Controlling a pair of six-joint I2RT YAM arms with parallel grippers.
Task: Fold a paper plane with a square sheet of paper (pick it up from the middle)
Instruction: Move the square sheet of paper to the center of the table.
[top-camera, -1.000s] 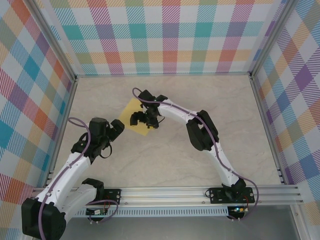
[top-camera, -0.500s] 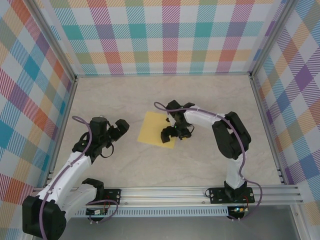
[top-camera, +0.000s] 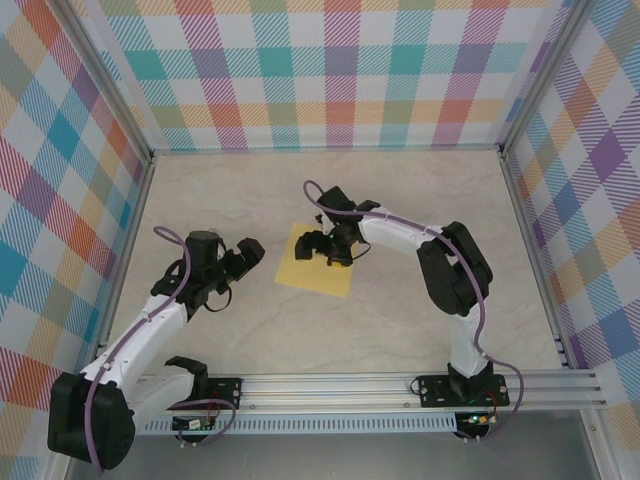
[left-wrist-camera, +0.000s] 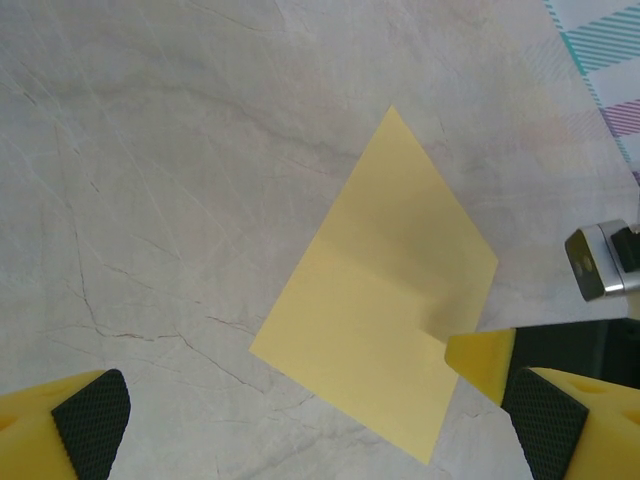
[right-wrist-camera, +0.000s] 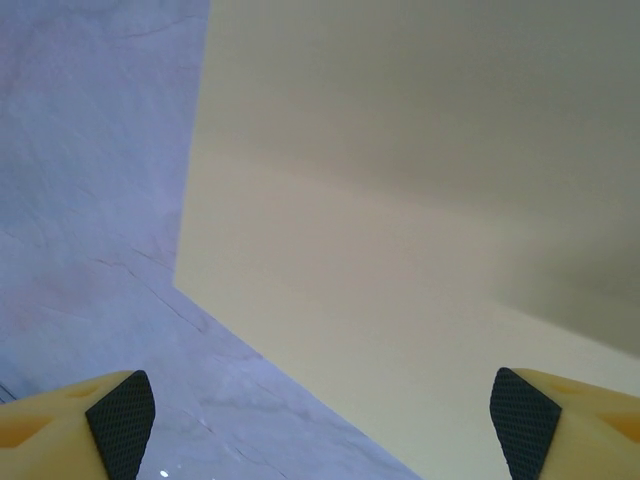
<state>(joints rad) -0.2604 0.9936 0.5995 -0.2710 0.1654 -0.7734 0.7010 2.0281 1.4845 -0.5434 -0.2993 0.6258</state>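
Yellow square paper (top-camera: 310, 272), lying flat on the bench (top-camera: 420, 200), left of centre, edges turned slightly askew.

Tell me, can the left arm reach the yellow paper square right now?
Probably yes. The left end effector is open beside the flat yellow square sheet of paper, with just marbled tabletop between them. The right end effector is over the sheet's far part, so the near edge looks free.

No readable text, no labels, no brand names, no numbers, no signs.
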